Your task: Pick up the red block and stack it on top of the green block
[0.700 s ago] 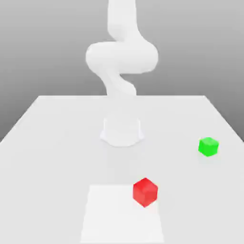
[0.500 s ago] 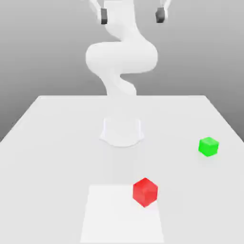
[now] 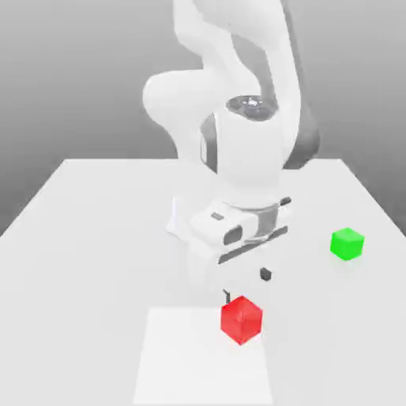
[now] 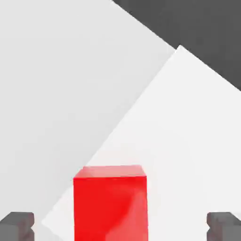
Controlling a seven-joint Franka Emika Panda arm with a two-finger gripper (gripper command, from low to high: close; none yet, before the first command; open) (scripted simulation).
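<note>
The red block (image 3: 241, 319) rests on the white table near the front, on the corner of a paler square patch. My gripper (image 3: 246, 285) hangs just above and slightly behind it, open, its dark fingertips (image 3: 266, 273) spread wide and touching nothing. In the hand view the red block (image 4: 110, 202) sits centred between the two grey fingertips (image 4: 223, 225), and my gripper (image 4: 120, 226) holds nothing. The green block (image 3: 346, 243) stands alone on the table, off to the exterior view's right and farther back than the red one.
The paler square patch (image 3: 202, 357) lies at the table's front middle. The arm's white base (image 3: 184, 222) stands behind the hand at the table's centre. The table (image 3: 87, 238) ends in edges at both sides and at the back.
The hand has dropped from the top of the exterior view to just above the red block, its jaws still wide. Neither block has moved.
</note>
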